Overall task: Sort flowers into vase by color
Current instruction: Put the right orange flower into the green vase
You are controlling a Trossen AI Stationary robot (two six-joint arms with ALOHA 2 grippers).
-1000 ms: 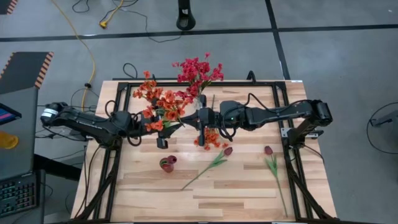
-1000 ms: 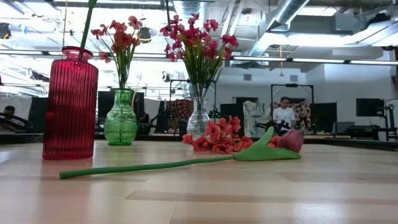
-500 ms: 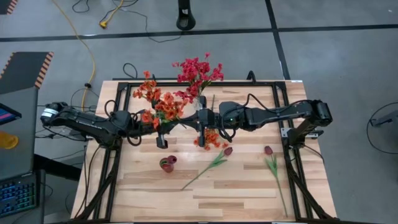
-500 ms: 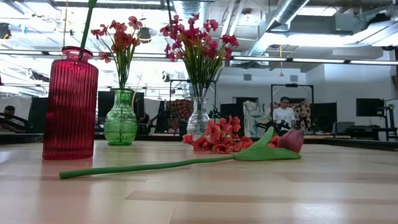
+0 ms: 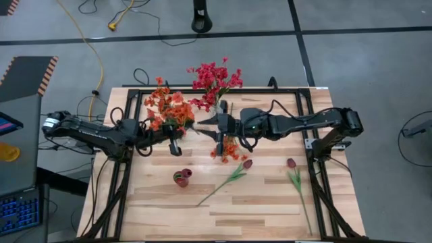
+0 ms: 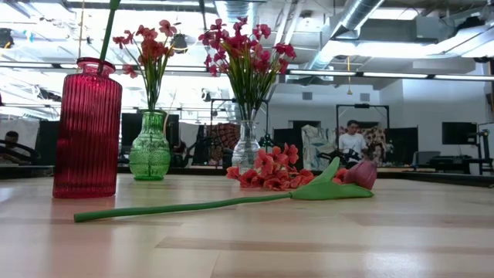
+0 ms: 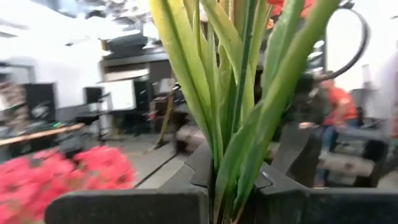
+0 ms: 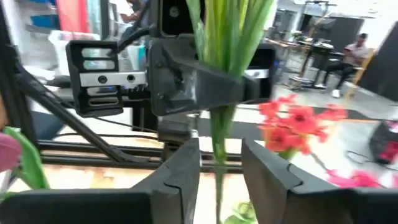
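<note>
An orange flower spray [image 5: 165,108] is in the air over the table's far middle, with my left gripper [image 5: 185,129] [image 7: 224,186] shut on it. My right gripper [image 5: 204,123] [image 8: 221,168] faces it from the right, open, its fingers on either side of the spray's lower stem [image 8: 217,146] without touching. The low view shows a red vase [image 6: 86,127], a green vase [image 6: 149,150] holding orange-red blossoms, and a clear vase [image 6: 245,147] holding pink-red blossoms [image 5: 214,77]. Another orange spray [image 5: 229,150] and two tulips [image 5: 233,174] [image 5: 295,175] lie on the table. My left gripper pinches the spray's bundle of green stems and leaves [image 7: 231,163] between its two fingers, below the blossoms. The fingers come nearly level from the table's left and lie across the stems. The spray stands roughly upright, lifted clear, and its lower stem hangs below the fingers.
The red vase [image 5: 182,177] stands on the near side of the grippers. A black frame [image 5: 310,145] runs round the tabletop. Bare wood lies toward the near edge [image 5: 223,216]. People show in the room beyond the table [image 6: 353,143].
My left gripper has shut on the orange spray's stems, and my right gripper has opened and let go of them. Both arms stay in place. The spray's blossoms have swung a little toward the table's left.
</note>
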